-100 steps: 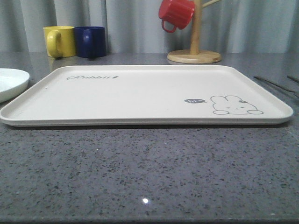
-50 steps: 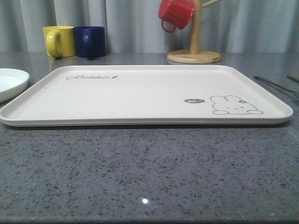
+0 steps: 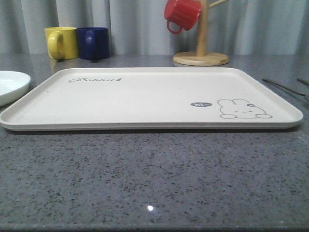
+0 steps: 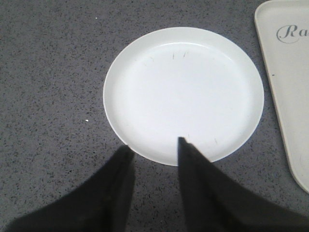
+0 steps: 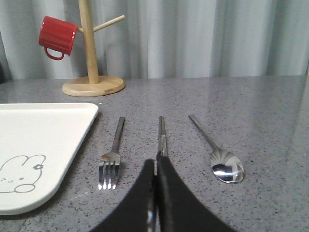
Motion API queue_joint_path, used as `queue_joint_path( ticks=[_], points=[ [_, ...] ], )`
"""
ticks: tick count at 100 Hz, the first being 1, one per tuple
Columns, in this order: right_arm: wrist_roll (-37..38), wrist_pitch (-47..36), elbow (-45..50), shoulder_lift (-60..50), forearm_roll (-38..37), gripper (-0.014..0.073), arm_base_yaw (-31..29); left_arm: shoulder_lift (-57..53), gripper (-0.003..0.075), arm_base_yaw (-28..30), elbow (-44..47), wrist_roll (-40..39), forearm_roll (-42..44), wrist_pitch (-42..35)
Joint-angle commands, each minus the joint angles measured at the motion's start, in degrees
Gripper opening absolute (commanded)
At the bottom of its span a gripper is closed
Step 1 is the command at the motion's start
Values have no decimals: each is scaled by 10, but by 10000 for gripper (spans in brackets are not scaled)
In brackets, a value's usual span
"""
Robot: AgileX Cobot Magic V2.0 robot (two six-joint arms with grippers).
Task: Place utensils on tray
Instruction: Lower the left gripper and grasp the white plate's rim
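The cream tray with "Rabbit" script and a bunny drawing lies in the middle of the grey table, with nothing on it. To its right, a fork, a knife and a spoon lie side by side on the table. My right gripper is shut on the near end of the knife. A corner of the tray lies left of the fork. My left gripper stands open above the near edge of a round white plate, with nothing between its fingers.
The white plate sits just left of the tray. At the back stand a yellow mug, a blue mug and a wooden mug tree with a red mug hanging on it. Curtains close off the far side.
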Motion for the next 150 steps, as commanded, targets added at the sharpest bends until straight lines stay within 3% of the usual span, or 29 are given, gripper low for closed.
queue_joint_path(
  ticks=[1, 8, 30, 65, 89, 150],
  points=[
    [-1, -48, 2, -10, 1, -69, -3, -1, 406, -5, -21, -1, 1, -30],
    [-1, -48, 2, -10, 1, -69, -3, -1, 445, -5, -21, -1, 0, -31],
    [-1, -48, 2, -10, 1, -69, -3, 34, 442, -1, -36, -1, 4, -40],
    [-1, -48, 2, -10, 1, -69, -3, 192, 442, 87, -142, 1, -3, -8],
    [-1, -48, 2, -10, 1, -69, -3, 303, 442, 128, -203, 68, -61, 14],
    [-1, -48, 2, -10, 1, -69, -3, 410, 442, 159, -216, 98, -99, 11]
  ],
)
